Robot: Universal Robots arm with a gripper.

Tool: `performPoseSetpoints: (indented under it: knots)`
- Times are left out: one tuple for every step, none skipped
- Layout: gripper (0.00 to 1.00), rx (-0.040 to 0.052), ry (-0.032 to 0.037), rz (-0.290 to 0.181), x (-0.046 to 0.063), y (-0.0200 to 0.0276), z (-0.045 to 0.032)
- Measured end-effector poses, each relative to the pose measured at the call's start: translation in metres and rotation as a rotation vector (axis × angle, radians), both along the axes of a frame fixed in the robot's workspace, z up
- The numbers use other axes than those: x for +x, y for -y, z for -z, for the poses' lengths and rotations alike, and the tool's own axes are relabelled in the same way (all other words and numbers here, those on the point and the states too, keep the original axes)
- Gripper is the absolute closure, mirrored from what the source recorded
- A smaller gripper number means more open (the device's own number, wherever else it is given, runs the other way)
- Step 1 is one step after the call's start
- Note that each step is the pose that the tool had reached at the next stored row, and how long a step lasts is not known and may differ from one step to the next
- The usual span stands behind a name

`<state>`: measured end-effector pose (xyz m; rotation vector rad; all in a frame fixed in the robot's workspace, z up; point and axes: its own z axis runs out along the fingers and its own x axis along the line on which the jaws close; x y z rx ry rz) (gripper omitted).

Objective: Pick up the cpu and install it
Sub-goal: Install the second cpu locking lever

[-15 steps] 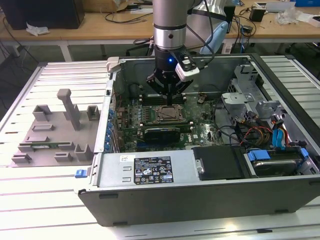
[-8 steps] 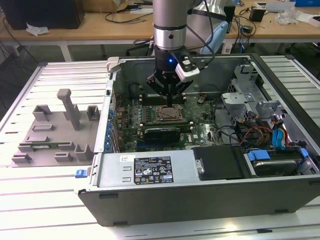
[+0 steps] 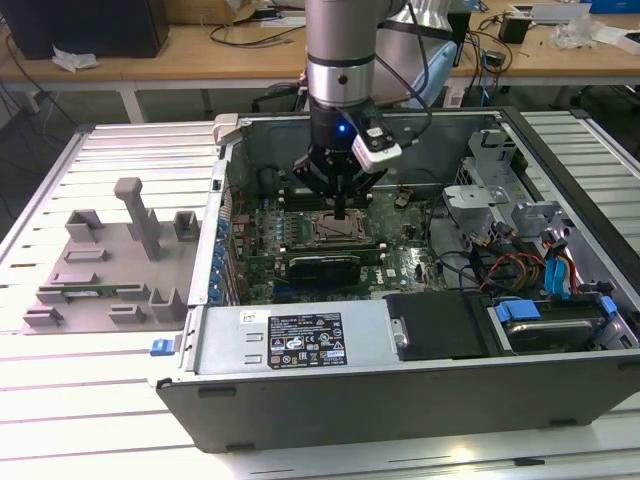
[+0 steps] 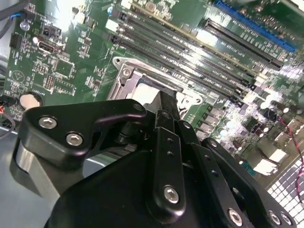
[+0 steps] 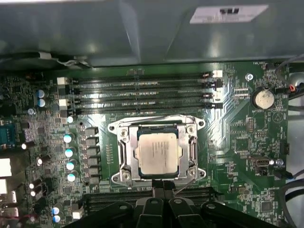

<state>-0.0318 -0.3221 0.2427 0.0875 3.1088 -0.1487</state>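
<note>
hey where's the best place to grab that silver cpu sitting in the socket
Probably by two opposite edges of the cpu, coming straight down from above. It lies flat inside the socket frame, so only its top and thin rim are exposed. The gripper hangs just above it.

One cpu (image 5: 156,153) sits in one socket frame (image 5: 121,156), beside four memory slots (image 5: 142,92), under one gripper (image 3: 342,212).

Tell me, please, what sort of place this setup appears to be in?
Probably an electronics or robotics lab: an open computer case lies on a metal worktable, wooden benches behind carry cables and gear, and the gripper hangs over the cpu.
</note>
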Motion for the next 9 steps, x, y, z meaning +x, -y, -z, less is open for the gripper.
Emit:
performPoseSetpoints:
  knots:
    - [0.89,-0.0001,0.0000,0.000,-0.0001,0.0010,0.0000]
    - [0.89,0.0001,0.0001,0.000,-0.0002,0.0015,0.0000]
    - [0.89,0.0000,0.0000,0.000,-0.0001,0.0017,0.0000]
    - [0.89,0.0000,0.0000,0.000,-0.0001,0.0018,0.0000]
    - [0.89,0.0006,-0.0001,0.000,-0.0001,0.0025,0.0000]
    - [0.89,0.0020,0.0000,0.000,-0.0002,0.0039,0.0001]
    - [0.89,0.0030,0.0000,0.000,-0.0003,0.0049,0.0002]
    - [0.89,0.0038,0.0000,0.000,-0.0004,0.0061,0.0003]
    - [0.89,0.0065,0.0002,0.000,-0.0011,0.0098,0.0005]
